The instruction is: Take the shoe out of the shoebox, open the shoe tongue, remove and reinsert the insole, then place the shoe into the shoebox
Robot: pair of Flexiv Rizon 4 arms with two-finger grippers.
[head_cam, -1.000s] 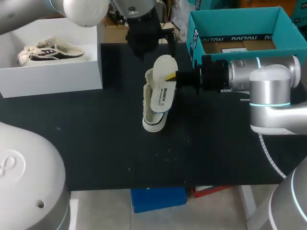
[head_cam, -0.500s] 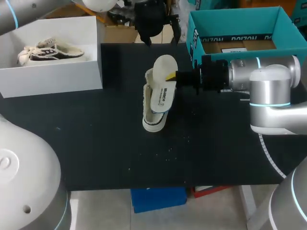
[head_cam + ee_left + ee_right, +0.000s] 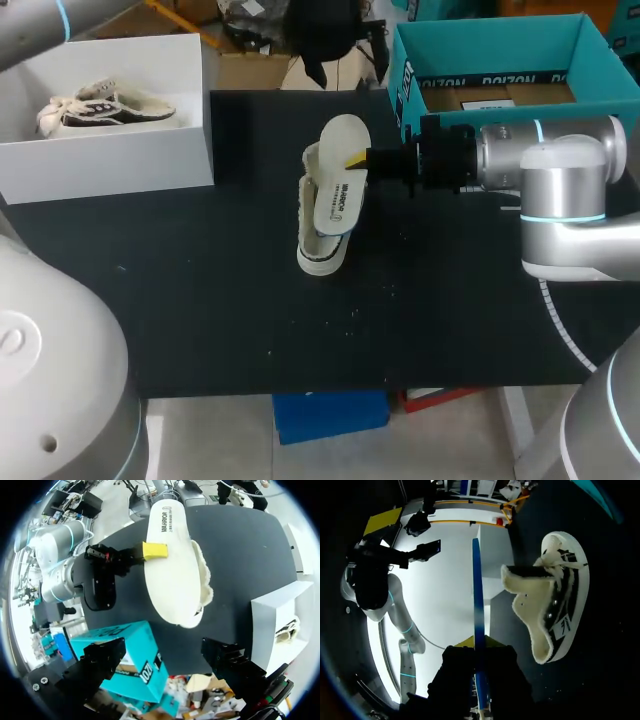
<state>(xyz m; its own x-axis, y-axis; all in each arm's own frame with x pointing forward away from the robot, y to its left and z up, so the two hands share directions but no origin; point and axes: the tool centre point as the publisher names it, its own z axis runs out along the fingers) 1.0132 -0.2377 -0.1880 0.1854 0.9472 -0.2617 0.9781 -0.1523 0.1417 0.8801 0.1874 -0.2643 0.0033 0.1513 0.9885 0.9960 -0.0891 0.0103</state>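
My right gripper (image 3: 358,158) is clenched on one long edge of the white foam insole (image 3: 338,178). Its yellow fingertips (image 3: 155,550) pinch both faces near mid-length and hold the flat, bean-shaped sheet over the cream canvas sneaker with fleecy lining (image 3: 320,245), which lies on the black table (image 3: 200,300). I judge the insole to be very light and floppy (edge-on from the right wrist it is only a thin blue line). A mid-length pinch should keep both ends from sagging much and suits steering the toe end back into the shoe's mouth. Whether it touches the shoe now I cannot tell. The sneaker looks soft-walled, with a rubbery white sole and loose laces. Its plush collar will likely drag on the foam, so I would brace it at the heel. My left gripper (image 3: 164,650) hangs released at the table's far side, well apart from the shoe, with nothing between its black fingers. The white cardboard shoebox (image 3: 110,165) stands at my left with another sneaker (image 3: 105,105) inside, and a teal cardboard box (image 3: 490,40) sits beyond my right gripper.
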